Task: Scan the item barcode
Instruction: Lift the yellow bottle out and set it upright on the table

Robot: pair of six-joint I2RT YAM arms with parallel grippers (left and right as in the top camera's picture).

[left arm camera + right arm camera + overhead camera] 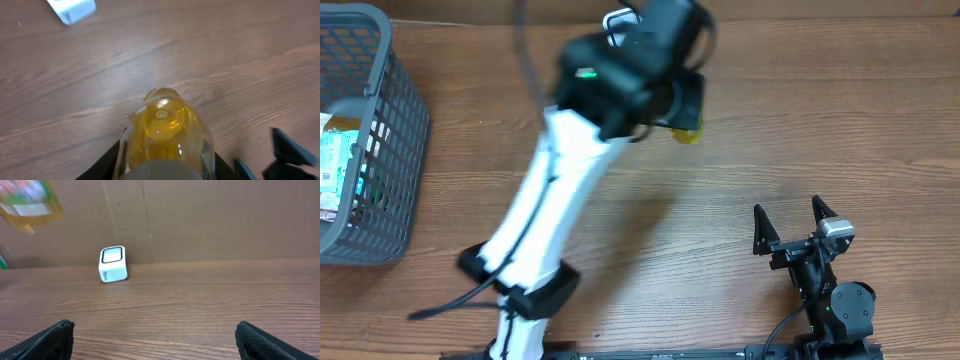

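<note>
Overhead, basket at left edge, bottle aloft

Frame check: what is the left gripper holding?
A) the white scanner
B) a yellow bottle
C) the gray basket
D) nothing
B: in the left wrist view the left gripper is closed around a yellow bottle, while the white scanner stands untouched on its own.
</note>
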